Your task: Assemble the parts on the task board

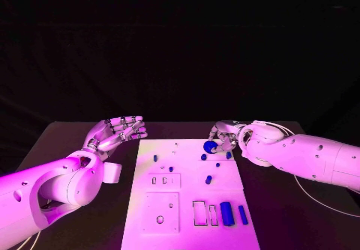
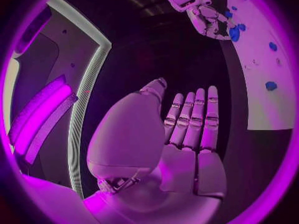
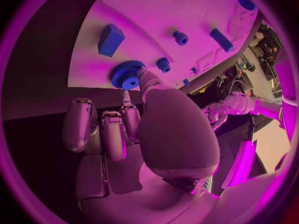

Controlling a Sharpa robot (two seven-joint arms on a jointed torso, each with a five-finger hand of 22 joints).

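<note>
The white task board (image 1: 191, 192) lies in the middle of the black table. My right hand (image 1: 227, 136) hovers over its far right corner and pinches a blue gear (image 1: 210, 147) just above the board. In the right wrist view the gear (image 3: 127, 74) sits at the thumb tip, close over the board (image 3: 156, 15). My left hand (image 1: 116, 133) hangs beside the far left corner, holding nothing, fingers apart. In the left wrist view its fingers (image 2: 194, 117) are stretched out, with the right hand (image 2: 209, 16) and the gear (image 2: 234, 33) beyond them.
Several small blue pegs (image 1: 208, 179) stand about the middle of the board. A blue block (image 1: 226, 213) and a blue bar (image 1: 242, 214) lie near its front right, beside two rectangular slots (image 1: 200, 213). A thin white cable (image 1: 304, 190) curves over the table on the right.
</note>
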